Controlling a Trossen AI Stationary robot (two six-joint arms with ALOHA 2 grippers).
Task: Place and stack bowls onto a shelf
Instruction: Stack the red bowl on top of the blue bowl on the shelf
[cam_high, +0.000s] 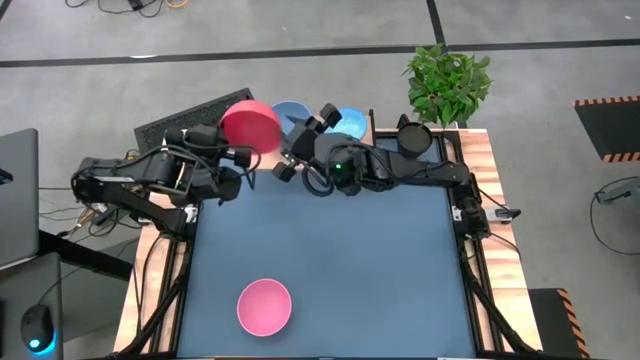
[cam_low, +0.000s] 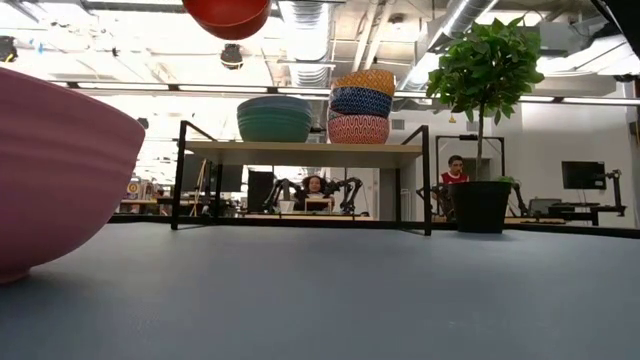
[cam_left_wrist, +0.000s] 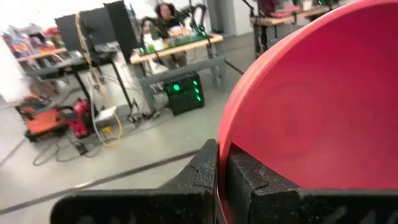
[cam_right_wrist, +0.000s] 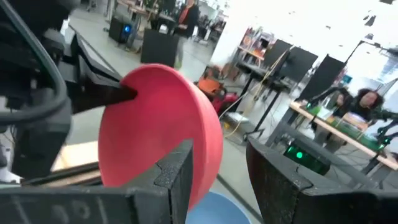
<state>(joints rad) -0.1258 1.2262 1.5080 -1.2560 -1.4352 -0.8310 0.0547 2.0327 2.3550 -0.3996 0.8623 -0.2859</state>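
My left gripper (cam_high: 243, 153) is shut on a red bowl (cam_high: 250, 127), which hangs high over the table's far left part, in front of the shelf (cam_low: 300, 151). Only the underside of the red bowl (cam_low: 227, 15) shows at the top of the low view. On the shelf stand a stack of larger bowls (cam_low: 274, 118) and a stack of small patterned bowls (cam_low: 361, 104). My right gripper (cam_high: 303, 140) stands open just right of the red bowl, the bowl's edge showing between its fingers. A pink bowl (cam_high: 264, 306) rests on its base near the table's front edge. My left gripper pinches the red bowl's rim (cam_left_wrist: 222, 146), one finger (cam_left_wrist: 205, 171) outside the wall and one finger (cam_left_wrist: 252, 183) inside. The fingers reach in about level toward the table's far side. The bowl is lifted clear and tilted, its hollow turned toward the gripper.
A potted plant (cam_high: 448, 80) stands at the table's far right corner, right of the shelf. The blue tabletop (cam_high: 330, 260) between the shelf and the pink bowl is bare. People sit at desks in the room behind.
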